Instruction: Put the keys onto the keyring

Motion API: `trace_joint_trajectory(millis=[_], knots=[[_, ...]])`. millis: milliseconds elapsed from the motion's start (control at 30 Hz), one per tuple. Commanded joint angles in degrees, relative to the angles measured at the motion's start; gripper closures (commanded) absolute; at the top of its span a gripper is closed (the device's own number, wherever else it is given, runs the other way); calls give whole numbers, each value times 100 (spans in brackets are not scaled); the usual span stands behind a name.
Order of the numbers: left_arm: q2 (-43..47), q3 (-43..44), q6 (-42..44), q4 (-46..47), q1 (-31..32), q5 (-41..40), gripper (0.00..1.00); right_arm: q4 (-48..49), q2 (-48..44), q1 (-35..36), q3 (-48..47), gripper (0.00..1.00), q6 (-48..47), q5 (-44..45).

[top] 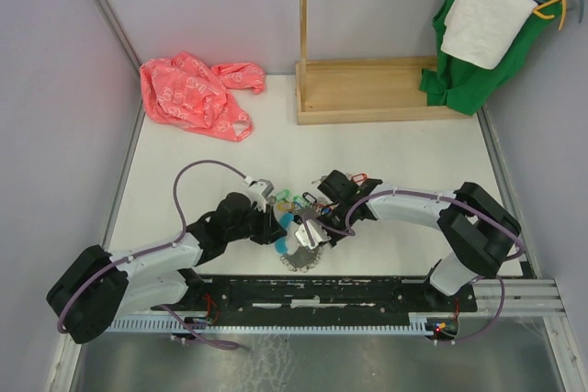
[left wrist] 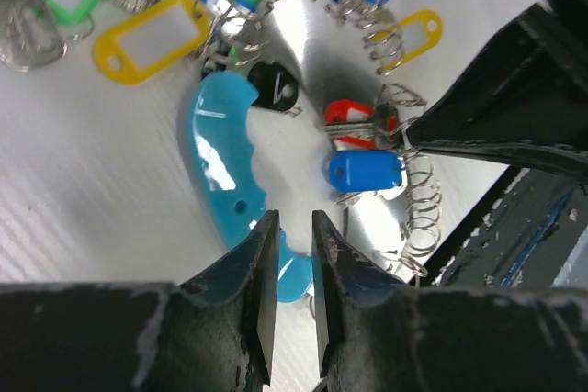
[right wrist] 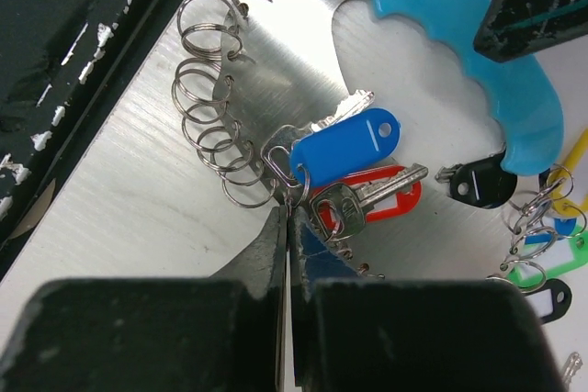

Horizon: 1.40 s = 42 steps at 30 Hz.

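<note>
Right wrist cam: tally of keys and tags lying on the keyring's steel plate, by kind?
Blue oblong plastic tag: 1
Red oblong plastic tag: 1
Plain silver metal keys: 2
Black-headed metal key: 1
Total on the steel-plate keyring with light-blue handle: 5

Keyring (right wrist: 276, 61): brushed shiny metal plate, wire coils, glossy light-blue plastic grip. Keys (right wrist: 335, 204): silver metal, glossy plastic tags. Bench (left wrist: 83, 208): matt white, faintly ribbed.
</note>
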<state>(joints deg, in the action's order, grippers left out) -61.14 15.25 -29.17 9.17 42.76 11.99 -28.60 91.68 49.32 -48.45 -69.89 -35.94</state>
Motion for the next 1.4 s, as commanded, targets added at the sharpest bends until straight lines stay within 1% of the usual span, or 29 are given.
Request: trace_joint_trajectory(millis=[0,67,233,400,500,600,700,800,833,900,933,1000,1100,1233,1367], knots=[[322,26,428,758,-22,422,72,-59,-313,-19,-198,99,62,95],[429,-37,567,1090,-16,611,72,1,-442,-19,-167,99,170,134],[542,-398,992,2412,16,1078,70,318,-917,-19,8,99,472,153],[378,-521,1711,3323,29,1357,69,635,-1345,-36,182,99,778,211],[120,-460,2078,3750,30,1726,68,840,-1549,-61,213,99,1107,231],[-151,-260,2300,3866,25,1979,68,889,-1638,-63,147,99,1404,373],[-378,-81,2430,3917,28,2161,68,1166,-1856,-88,227,99,1733,463],[-379,38,2724,3862,29,2195,68,1198,-2007,-120,147,99,2237,565],[-351,71,2830,3842,30,2187,68,1090,-1989,-124,128,99,2195,739],[-328,150,3008,3831,30,2204,68,573,-1886,-124,-73,99,2040,1045],[-340,199,3124,3798,30,2235,68,521,-1877,-124,-114,99,2090,1174],[-396,315,3338,3699,28,2272,68,713,-2099,-124,-17,99,2307,1116],[-510,458,3602,3612,30,2419,68,1396,-2502,-129,371,99,2380,1152],[-693,678,4001,3423,29,2841,70,1261,-2655,-159,304,99,2361,1092],[-854,884,4499,3028,30,3217,70,1174,-2715,-160,365,99,2136,1180]])
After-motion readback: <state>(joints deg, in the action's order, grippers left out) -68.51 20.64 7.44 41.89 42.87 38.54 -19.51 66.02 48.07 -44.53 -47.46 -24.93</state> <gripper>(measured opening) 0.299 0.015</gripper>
